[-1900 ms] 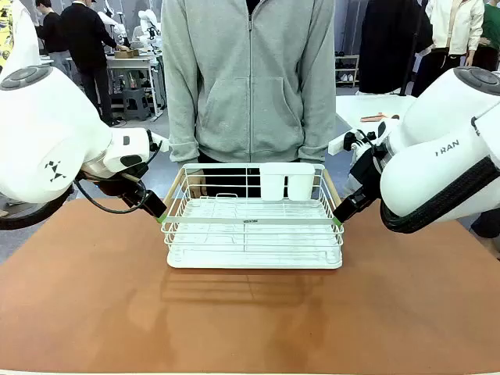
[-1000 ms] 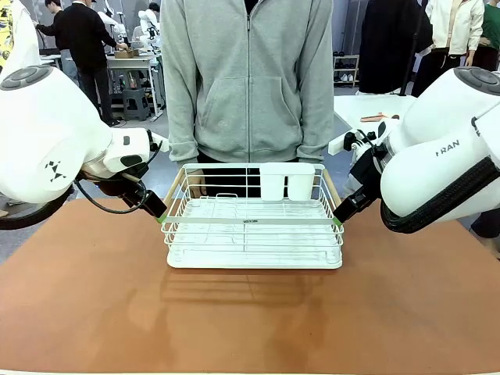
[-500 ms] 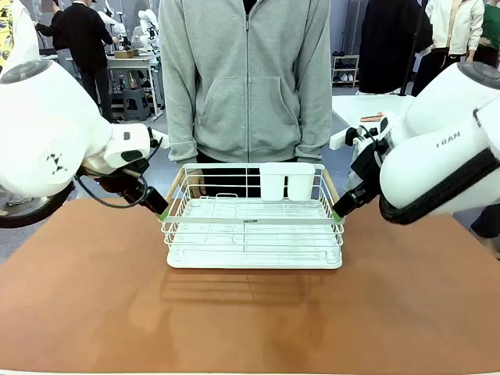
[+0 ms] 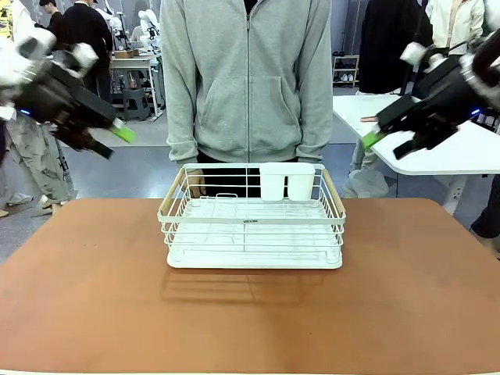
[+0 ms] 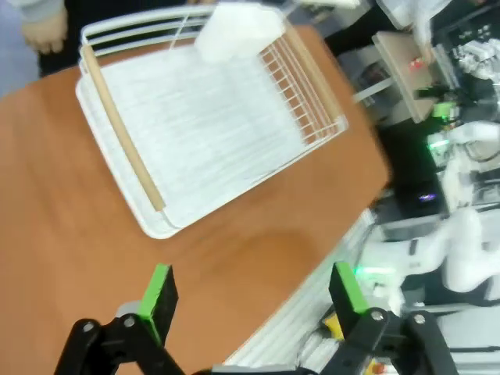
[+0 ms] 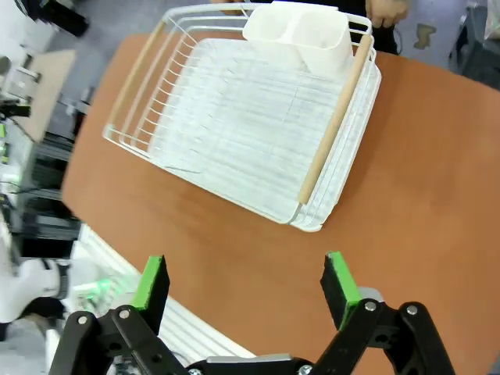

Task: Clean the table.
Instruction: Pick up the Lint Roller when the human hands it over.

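The table [image 4: 94, 312] lies below both claws. Its reddish-brown top is bare apart from one thing, a white wire dish rack [image 4: 251, 226] standing mid-table toward the far edge. The left gripper [image 4: 113, 142] hangs high, up and to the left of the rack and well clear of the tabletop. Its green-padded fingers are spread wide with nothing between them, and in its wrist view the rack sits ahead of the fingertips, well apart from them. Between the two claws and lower down, the rack carries a white two-cell cutlery holder [image 4: 286, 181] at its far side and otherwise looks empty. A person [image 4: 250, 78] in a grey hoodie stands just behind it. The right gripper [image 4: 384, 147] hangs high to the rack's right, also wide and holding nothing. By my reading, the rack stays where it is and nothing remains to be cleared. Neither claw touches it, and I can make out no crumbs or spills on the top.
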`<state>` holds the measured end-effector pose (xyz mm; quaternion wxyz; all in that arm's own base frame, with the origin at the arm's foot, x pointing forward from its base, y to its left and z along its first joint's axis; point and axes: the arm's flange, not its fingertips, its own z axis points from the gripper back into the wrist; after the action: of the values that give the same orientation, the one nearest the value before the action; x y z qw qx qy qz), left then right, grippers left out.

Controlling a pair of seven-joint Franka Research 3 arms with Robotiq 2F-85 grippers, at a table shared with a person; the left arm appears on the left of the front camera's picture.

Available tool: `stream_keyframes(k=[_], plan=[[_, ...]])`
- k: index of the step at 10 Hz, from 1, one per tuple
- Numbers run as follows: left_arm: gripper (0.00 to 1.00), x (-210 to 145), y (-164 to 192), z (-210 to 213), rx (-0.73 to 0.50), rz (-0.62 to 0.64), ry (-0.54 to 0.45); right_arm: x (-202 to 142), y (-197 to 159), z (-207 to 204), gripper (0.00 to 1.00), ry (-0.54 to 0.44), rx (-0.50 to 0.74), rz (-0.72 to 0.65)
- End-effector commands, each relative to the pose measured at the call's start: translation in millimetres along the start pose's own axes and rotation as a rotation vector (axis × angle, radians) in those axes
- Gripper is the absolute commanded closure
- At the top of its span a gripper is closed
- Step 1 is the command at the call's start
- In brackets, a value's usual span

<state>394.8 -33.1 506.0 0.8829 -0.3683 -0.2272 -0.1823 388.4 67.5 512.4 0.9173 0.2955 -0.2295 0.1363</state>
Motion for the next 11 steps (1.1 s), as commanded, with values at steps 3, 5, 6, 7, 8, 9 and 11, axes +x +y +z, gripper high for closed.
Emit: stream_keyframes(k=[3,5,6,7,8,9,11], plan=[[0.00,-38,68,92,-0.200,0.207,-0.209,-19,-81,83,0.00,-0.068,0.291,-0.308],[0.00,-67,101,144,-0.217,0.342,-0.295,-43,-131,131,0.00,-0.150,0.354,-0.428],[0.00,-79,116,165,-0.247,0.374,-0.283,-54,-152,148,0.00,-0.173,0.367,-0.469],[0.00,-89,132,181,-0.226,0.417,-0.310,-62,-171,161,0.00,-0.202,0.385,-0.501],[0.00,-95,145,193,-0.210,0.445,-0.334,-68,-188,169,0.00,-0.225,0.389,-0.535],[0.00,-98,156,199,-0.204,0.484,-0.362,-74,-204,175,0.00,-0.241,0.393,-0.566],[0.00,-104,169,205,-0.194,0.519,-0.389,-86,-226,183,0.00,-0.296,0.407,-0.621]])
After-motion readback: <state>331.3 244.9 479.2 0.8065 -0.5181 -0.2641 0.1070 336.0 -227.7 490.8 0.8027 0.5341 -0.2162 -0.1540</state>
